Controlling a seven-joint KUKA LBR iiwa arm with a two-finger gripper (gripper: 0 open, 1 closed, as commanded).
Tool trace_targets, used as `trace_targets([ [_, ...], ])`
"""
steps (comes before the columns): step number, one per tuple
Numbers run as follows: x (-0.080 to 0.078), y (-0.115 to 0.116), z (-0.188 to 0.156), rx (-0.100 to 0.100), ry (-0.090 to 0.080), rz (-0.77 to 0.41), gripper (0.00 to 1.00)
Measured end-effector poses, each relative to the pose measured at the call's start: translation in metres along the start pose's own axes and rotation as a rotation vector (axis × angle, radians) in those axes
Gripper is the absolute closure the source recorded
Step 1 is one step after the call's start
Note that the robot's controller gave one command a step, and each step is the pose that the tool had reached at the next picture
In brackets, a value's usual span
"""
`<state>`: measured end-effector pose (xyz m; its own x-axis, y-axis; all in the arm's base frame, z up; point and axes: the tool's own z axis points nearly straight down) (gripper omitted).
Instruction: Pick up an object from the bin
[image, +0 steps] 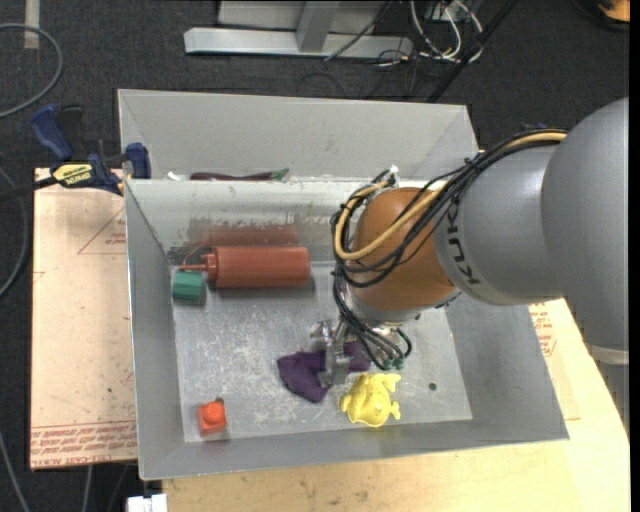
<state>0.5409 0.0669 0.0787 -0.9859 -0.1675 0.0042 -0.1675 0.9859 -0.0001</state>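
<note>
Half the purple lump (298, 376) hides under pincer (335, 366).

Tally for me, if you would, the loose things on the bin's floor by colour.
Reddish-brown bottle: 1
Green block: 1
Orange block: 1
Purple lump: 1
Yellow lump: 1
Total: 5
</note>
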Motion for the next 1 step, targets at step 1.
trace_targets([
  [1, 0.0137, -0.0093, -0.1980, 0.000, 0.001, -0.009, 1.00],
])
